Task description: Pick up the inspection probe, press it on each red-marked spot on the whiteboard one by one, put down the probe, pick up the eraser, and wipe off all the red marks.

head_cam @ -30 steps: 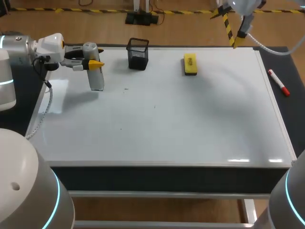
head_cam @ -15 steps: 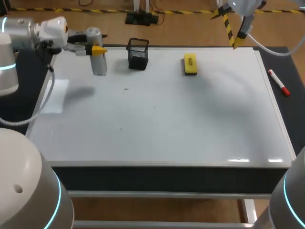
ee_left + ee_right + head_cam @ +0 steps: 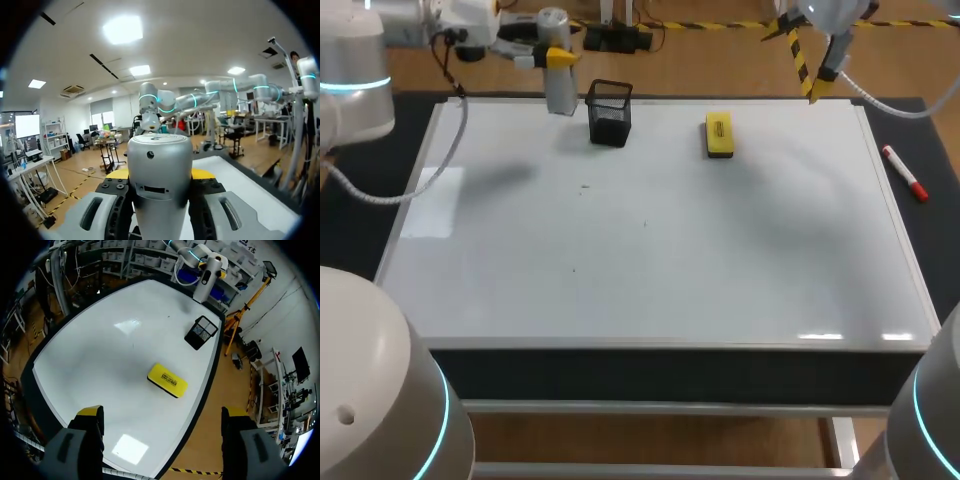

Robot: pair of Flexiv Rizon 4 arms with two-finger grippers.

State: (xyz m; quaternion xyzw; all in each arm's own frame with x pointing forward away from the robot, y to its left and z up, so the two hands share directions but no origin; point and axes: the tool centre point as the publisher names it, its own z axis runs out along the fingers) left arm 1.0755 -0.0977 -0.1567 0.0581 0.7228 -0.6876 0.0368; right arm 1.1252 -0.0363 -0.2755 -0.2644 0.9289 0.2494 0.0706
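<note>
My left gripper (image 3: 557,57) is shut on the grey cylindrical probe (image 3: 560,96), which hangs upright in the air over the whiteboard's (image 3: 720,260) far left edge, just left of the black mesh holder (image 3: 609,113). In the left wrist view the probe (image 3: 159,160) stands clamped between the yellow tips of the left gripper (image 3: 160,174). The yellow eraser (image 3: 719,135) lies on the board near its far edge. Three tiny dark marks (image 3: 585,186) dot the board's left half. My right gripper (image 3: 162,415) hangs open in the air to the right of the eraser (image 3: 167,380), nothing in it.
A red-capped marker (image 3: 904,172) lies on the black table surface right of the board. The mesh holder (image 3: 201,332) stands between the eraser and the held probe (image 3: 204,285).
My left arm has risen and carried the probe from the board's left side toward the far edge and rightward, close to the mesh holder. The right arm has not moved.
</note>
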